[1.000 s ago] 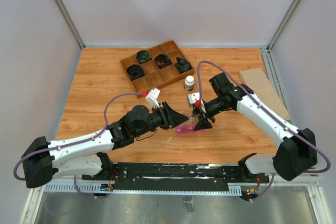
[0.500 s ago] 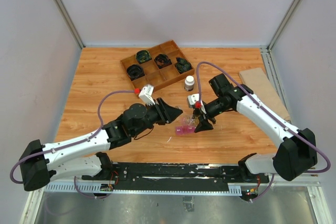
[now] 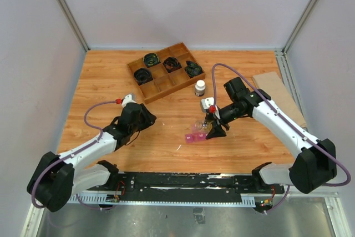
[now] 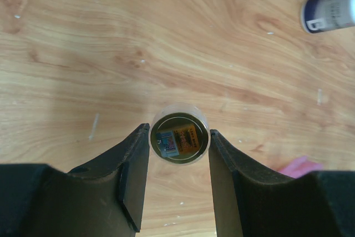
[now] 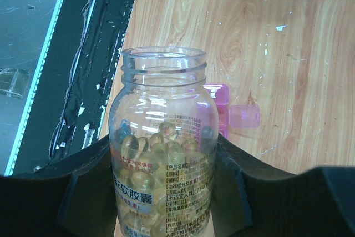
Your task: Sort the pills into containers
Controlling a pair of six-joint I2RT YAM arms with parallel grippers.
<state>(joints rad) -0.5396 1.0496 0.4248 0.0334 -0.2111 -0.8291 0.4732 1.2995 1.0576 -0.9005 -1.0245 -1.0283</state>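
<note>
Wooden tabletop (image 3: 105, 87): your left gripper (image 4: 179, 135), withdrawn leftward, pinches a round cap (image 4: 179, 141); right gripper (image 5: 163, 156) clamps the uncapped clear glass jar (image 5: 163, 92) of yellowish pills (image 5: 158, 148), pour-ready.

Wooden table (image 3: 105, 87) with a brown divided tray (image 3: 161, 85) near the back, sitting at an angle. Black coiled things (image 3: 151, 59) fill four of its slots. A small white-capped bottle (image 3: 199, 87) stands just beside the tray's right corner. There's a flat brown board (image 3: 280, 95) off the table's right side. Also an open glass jar (image 5: 161, 148) with a printed label, and a round cap (image 4: 179, 139), gold inside.
</note>
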